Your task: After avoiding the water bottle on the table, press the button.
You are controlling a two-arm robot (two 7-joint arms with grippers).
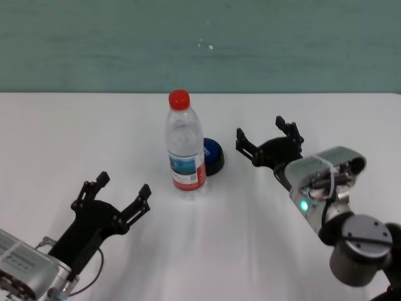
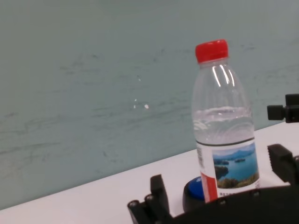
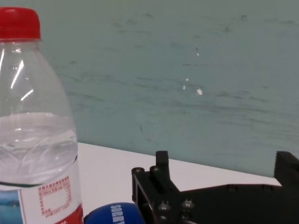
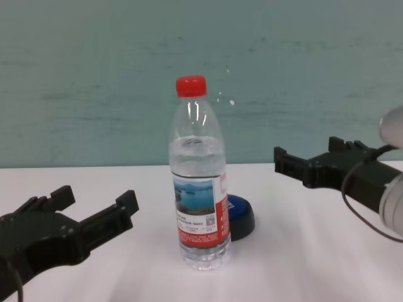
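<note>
The water bottle, clear with a red cap and a lake label, stands upright mid-table. The blue-topped button sits just behind it to the right, partly hidden by it; it also shows in the chest view. My right gripper is open and empty, hovering right of the button and apart from it. In the right wrist view the bottle and button lie beside its fingers. My left gripper is open and empty, near the front left, short of the bottle.
The white table stretches wide on both sides. A teal wall stands behind its far edge. Nothing else stands on the table.
</note>
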